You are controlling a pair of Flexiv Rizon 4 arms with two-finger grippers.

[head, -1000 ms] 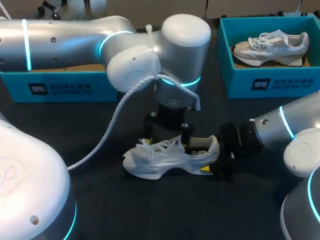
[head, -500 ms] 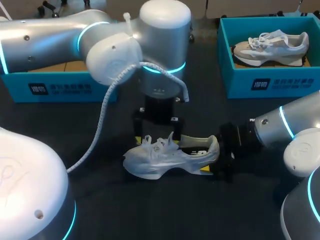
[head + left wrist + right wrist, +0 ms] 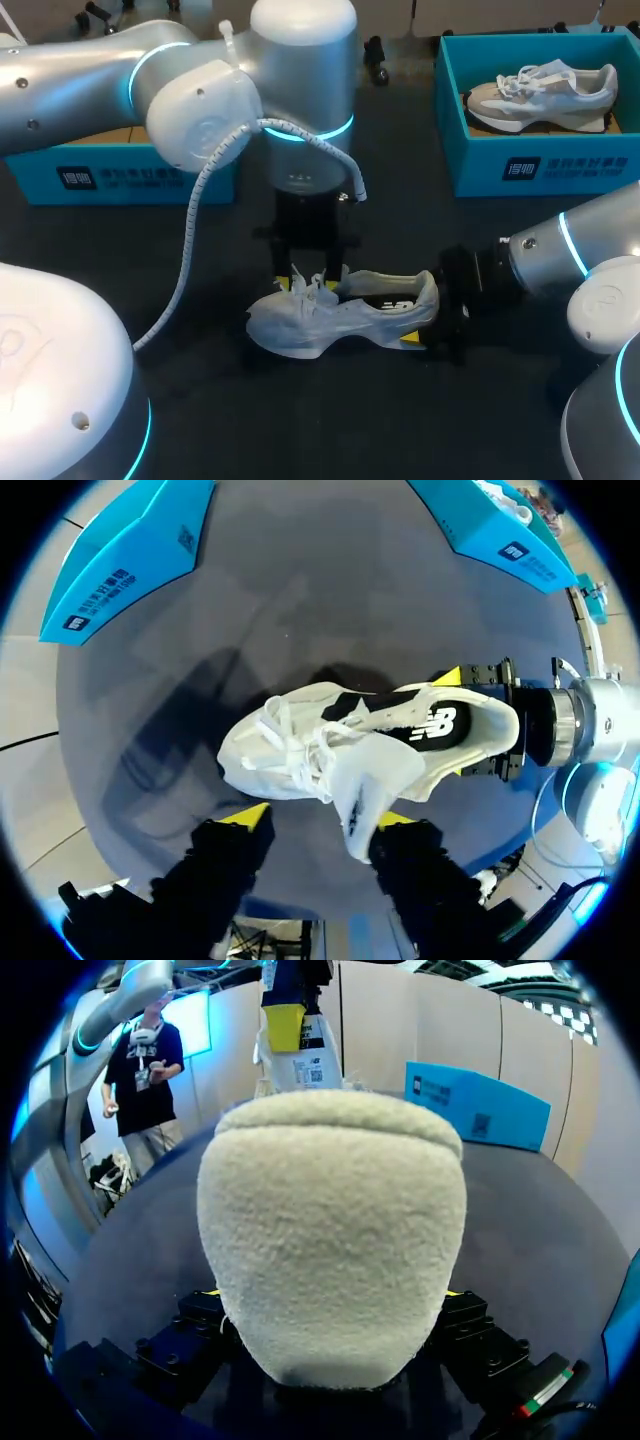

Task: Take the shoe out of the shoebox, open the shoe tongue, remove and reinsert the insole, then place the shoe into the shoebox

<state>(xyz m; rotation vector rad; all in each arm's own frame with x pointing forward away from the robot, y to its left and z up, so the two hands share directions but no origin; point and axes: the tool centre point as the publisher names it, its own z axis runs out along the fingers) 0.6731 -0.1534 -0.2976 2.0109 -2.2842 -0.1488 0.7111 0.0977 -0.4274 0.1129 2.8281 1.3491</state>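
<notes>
White shoe [image 3: 340, 315] [image 3: 350, 740] [image 3: 330, 1240] sole down on the black table [image 3: 300, 420], outside both boxes. At the shoe's heel, the right gripper [image 3: 425, 310] [image 3: 330, 1295], level with the shoe and clamped on the heel from two sides, with the padded heel collar rising between its fingers. Directly above the shoe's laces [image 3: 290, 735], the left gripper [image 3: 308, 272] [image 3: 322, 818], pointing down, fingers partly closed. Tongue [image 3: 365, 785] pulled up out of the shoe and leaning toward one of those fingers; touching or not, cannot tell. Beyond the shoe's heel end and well apart from it, a teal shoebox [image 3: 480, 150] with a second shoe [image 3: 540, 95], grey and white, inside. Beyond the shoe's toe end, another teal box [image 3: 120, 175], partly behind the left arm [image 3: 200, 110].
</notes>
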